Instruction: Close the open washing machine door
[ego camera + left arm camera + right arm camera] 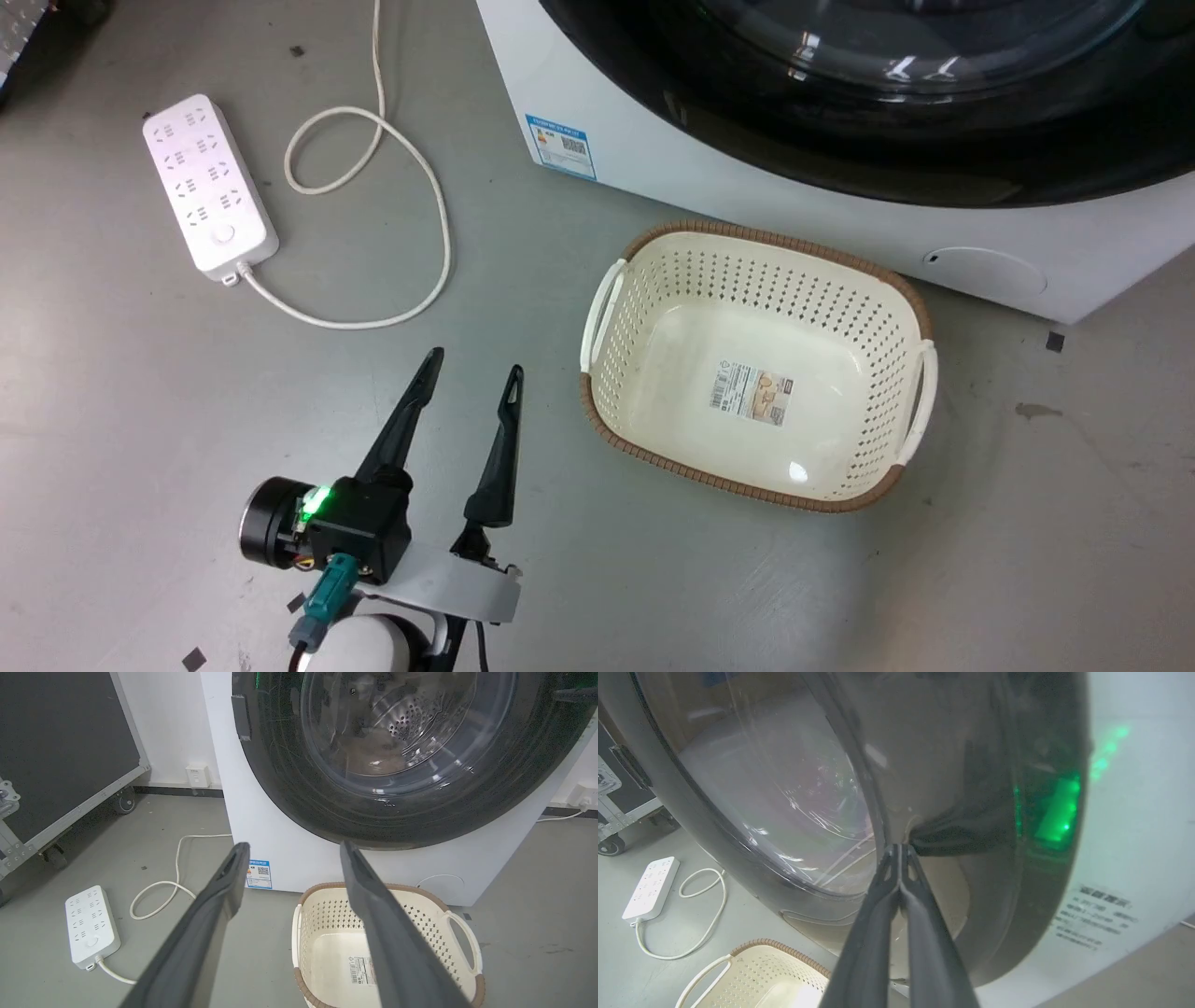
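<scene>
The right tool (900, 850) has its two fingers pinched together. It holds nothing, and its tips are on the washing machine door (752, 812). The door is right in front of it, nearly flat on the washing machine (1125, 812). Push straight and slow until it clicks. The left tool (474, 366) is wide open and empty; leave it low.

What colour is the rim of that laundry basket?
Brown and woven-looking; the basket itself is cream. Head view shows it best.

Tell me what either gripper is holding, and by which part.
Nothing: left gripper open; right gripper shut empty, tips against the washing machine door.
</scene>
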Motion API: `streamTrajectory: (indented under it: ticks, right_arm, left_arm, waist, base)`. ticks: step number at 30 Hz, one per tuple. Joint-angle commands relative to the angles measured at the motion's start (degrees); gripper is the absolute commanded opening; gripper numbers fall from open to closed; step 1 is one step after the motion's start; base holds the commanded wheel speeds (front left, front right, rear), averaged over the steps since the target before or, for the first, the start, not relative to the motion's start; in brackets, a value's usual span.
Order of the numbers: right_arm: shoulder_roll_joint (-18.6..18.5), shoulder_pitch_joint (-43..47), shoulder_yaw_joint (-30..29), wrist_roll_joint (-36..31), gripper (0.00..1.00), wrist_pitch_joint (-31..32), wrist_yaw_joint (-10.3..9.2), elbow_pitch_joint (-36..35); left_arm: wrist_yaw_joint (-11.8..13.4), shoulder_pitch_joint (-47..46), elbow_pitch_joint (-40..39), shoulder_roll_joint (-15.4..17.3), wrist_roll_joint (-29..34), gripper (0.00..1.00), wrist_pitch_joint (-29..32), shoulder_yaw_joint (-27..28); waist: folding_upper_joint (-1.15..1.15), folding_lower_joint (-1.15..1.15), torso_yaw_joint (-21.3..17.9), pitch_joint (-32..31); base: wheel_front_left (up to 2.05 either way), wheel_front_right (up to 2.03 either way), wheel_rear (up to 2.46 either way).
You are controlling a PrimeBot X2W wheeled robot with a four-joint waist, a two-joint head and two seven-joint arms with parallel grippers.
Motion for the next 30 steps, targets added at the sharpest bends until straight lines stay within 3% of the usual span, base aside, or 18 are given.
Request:
streamTrajectory:
  ticks: [1, 4, 5, 6, 11, 16, 22, 30]
  right_arm:
    - [-1.15, -1.9, -0.72, 0.01, 0.0, -0.73, -0.67, 0.42]
    - [-0.56, -0.45, 0.58, 1.22, 0.01, -2.39, -0.67, 0.6]
    - [-0.38, 0.41, 1.34, 1.51, 0.29, -3.25, -0.67, 0.29]
    - [-0.11, 1.46, 2.21, 1.98, 1.0, -3.9, -0.67, -0.02]
    - [1.1, 8.35, 5.78, 2.09, 1.0, -8.54, -0.67, -3.84]
    - [4.08, 17.56, 3.4, 0.88, 1.0, -12.61, -0.67, -10.06]
    - [9.96, 31.88, -1.34, -5.63, 1.0, -13.95, -0.67, -19.93]
    - [21.39, 46.65, -8.78, -14.99, 1.0, -14.77, -0.67, -30.83]
  left_arm:
    - [-0.21, -0.85, 0.07, -0.07, 0.42, 1.0, -0.25, 0.16]
    - [-0.25, -0.38, 0.39, -0.11, 0.52, 1.0, -0.25, 0.54]
    - [-0.32, -0.19, 0.52, -0.11, 0.53, 1.0, -0.25, 0.64]
    - [-0.4, 0.05, 0.66, -0.12, 0.55, 1.0, -0.25, 0.76]
    - [-0.85, 1.56, 1.43, 0.41, 0.97, 1.0, -0.25, 1.54]
    - [-1.07, 3.25, 1.63, 1.08, 1.17, 1.0, -0.25, 2.36]
    - [-1.24, 5.57, 1.91, 1.74, 0.84, 1.0, -0.25, 3.72]
    - [-1.05, 8.78, 3.04, 1.61, -0.17, 1.0, -0.25, 5.14]
  waist:
    - [0.0, 0.0, -0.21, -0.56]
    - [0.0, 0.0, -0.92, -2.36]
    - [0.0, 0.0, -1.23, -3.17]
    - [0.0, 0.0, -1.57, -4.07]
    - [0.0, 0.0, -3.95, -9.11]
    - [0.0, 0.0, -6.39, -13.89]
    - [0.0, 0.0, -9.23, -17.83]
    - [0.0, 0.0, -11.93, -20.16]
  base:
    - [0.0, 0.0, 0.0]
    - [0.0, 0.0, 0.0]
    - [0.0, 0.0, 0.0]
    - [0.0, 0.0, 0.0]
    - [0.0, 0.0, 0.0]
    - [0.0, 0.0, 0.0]
    - [0.0, 0.0, 0.0]
    - [0.0, 0.0, 0.0]
